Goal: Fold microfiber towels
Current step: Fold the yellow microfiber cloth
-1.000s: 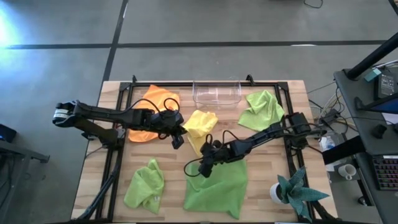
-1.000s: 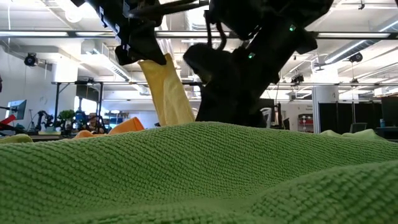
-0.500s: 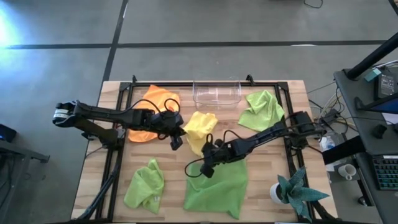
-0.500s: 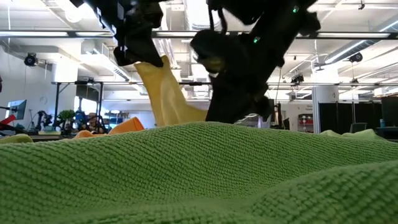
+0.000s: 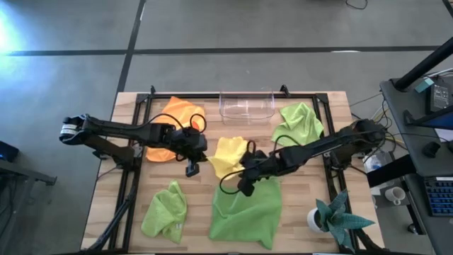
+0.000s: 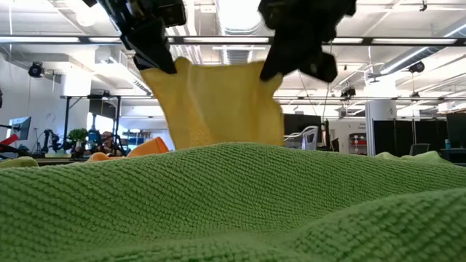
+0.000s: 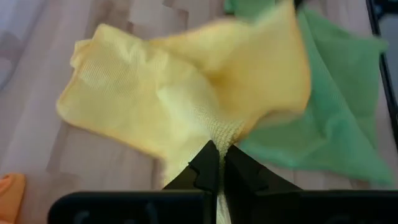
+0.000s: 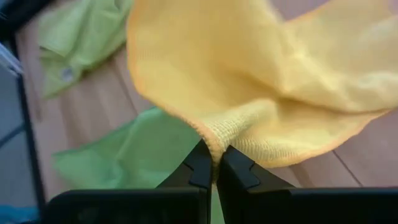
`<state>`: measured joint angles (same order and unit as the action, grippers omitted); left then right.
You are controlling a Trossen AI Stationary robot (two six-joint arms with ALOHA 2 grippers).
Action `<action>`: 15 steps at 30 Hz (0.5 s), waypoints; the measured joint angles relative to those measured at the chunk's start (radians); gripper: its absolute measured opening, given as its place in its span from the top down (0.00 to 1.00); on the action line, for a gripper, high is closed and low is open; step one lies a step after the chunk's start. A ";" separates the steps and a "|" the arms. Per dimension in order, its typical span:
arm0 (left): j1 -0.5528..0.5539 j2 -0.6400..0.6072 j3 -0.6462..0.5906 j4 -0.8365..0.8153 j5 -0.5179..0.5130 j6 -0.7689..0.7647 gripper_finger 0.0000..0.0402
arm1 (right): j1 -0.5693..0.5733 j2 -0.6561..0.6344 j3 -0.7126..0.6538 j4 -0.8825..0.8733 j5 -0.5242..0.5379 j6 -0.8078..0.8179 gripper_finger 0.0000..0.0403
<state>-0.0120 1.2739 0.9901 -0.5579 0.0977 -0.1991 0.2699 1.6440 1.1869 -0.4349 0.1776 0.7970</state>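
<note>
Because we want it spread flat for folding, our left gripper (image 7: 216, 163) and right gripper (image 8: 211, 163) each pinch a yellow towel (image 5: 228, 154) corner, cloth hanging slack between them above the green towel (image 5: 248, 212).

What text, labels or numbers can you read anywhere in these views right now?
None can be read.
Lime green towel: it carries a small pale tag, too blurred to read.
Yellow towel, held up between the left gripper and right gripper: no print visible.
Room behind the table: no legible signs.
</note>
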 joint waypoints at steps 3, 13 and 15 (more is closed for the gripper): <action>0.000 0.000 0.031 -0.054 0.009 0.007 1.00 | 0.000 -0.061 0.004 -0.046 0.006 0.015 0.98; 0.000 -0.001 0.191 -0.281 0.020 0.129 1.00 | -0.004 -0.135 0.093 -0.166 0.092 0.013 0.98; 0.000 -0.001 0.227 -0.333 0.021 0.135 1.00 | -0.005 -0.135 0.127 -0.199 0.109 0.000 0.98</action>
<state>-0.0120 1.2728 1.2169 -0.8907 0.1184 -0.0639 0.2653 1.5089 1.3135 -0.6335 0.2865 0.7965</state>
